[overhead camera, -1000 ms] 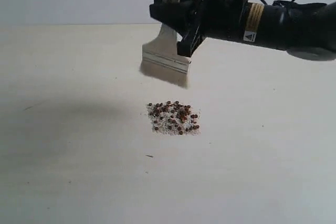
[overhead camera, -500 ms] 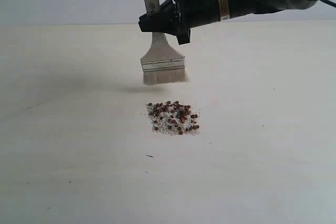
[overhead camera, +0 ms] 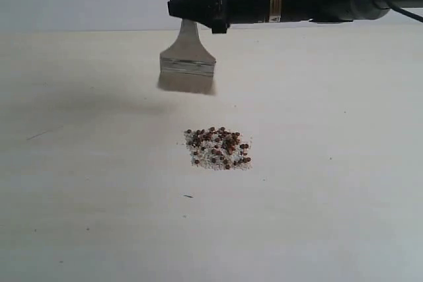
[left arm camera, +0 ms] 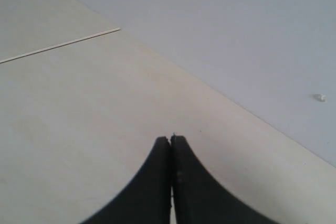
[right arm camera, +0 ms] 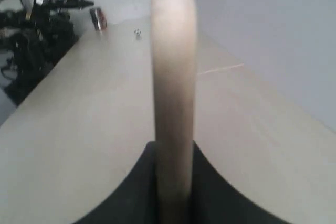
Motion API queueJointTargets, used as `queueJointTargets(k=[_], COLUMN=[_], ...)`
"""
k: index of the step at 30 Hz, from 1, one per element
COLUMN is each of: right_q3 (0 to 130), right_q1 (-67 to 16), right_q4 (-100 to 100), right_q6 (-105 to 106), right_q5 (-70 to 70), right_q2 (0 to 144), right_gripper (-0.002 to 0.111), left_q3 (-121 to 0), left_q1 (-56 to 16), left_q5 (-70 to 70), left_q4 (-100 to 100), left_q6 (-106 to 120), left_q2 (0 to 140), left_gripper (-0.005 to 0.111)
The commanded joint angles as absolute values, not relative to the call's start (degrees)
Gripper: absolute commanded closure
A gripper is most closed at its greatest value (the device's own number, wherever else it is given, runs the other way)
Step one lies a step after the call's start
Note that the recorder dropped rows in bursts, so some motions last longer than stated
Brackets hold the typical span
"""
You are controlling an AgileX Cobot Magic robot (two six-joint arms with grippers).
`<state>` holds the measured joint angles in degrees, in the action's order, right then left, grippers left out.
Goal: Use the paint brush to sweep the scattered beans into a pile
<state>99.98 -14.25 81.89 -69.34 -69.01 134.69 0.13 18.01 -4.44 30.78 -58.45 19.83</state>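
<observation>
The right gripper [overhead camera: 195, 8] clamps the probably light paint brush [overhead camera: 188, 57] by its stiff wooden handle, the proper hold, with the soft bristles hanging above and beyond the pile [overhead camera: 218, 148], while the left gripper [left arm camera: 170, 139] is closed and empty.

On the paint brush [overhead camera: 188, 65] we find blurred bristles, a handle end cropped at the top edge, and mid-handle hidden by the right pincer [overhead camera: 182, 6].
</observation>
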Motion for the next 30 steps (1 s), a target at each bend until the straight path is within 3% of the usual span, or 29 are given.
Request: queueJointTargets(k=[1,11,16,19,24,30], right_q3=[100.41,97.71,87.93,79.1,63.57,52.68], right_q1=[-15.44,-18.37,-17.82,-18.58,-24.01,-34.32], right_q4=[77.59,77.44,81.6,78.86,47.37,-10.46], right_q6=[-77.1,-87.36,-87.5,-85.3,-61.94,-22.53], right_q5=[-61.94,-54.27,-50.06,-40.66,-23.93,-31.83], right_q2=[133.32,130.0,119.58,111.99,101.6,97.8], right_gripper=[0.108,0.108,0.108,0.108,0.108,0.108], left_q3=[0.0,0.0,0.0,0.0,0.0,0.0], left_q1=[18.08,18.08,18.08,18.08,18.08,18.08], left_q5=[-4.55,-4.55,-4.55,-4.55,-4.55,-4.55], left_q4=[30.69,30.69,30.69,30.69,30.69,30.69], left_q6=[-58.44,-58.44,-58.44,-58.44,-58.44,-58.44], left_q2=[19.4,19.4,19.4,19.4,19.4,19.4], left_gripper=[0.107,0.107,0.107,0.107,0.107,0.107])
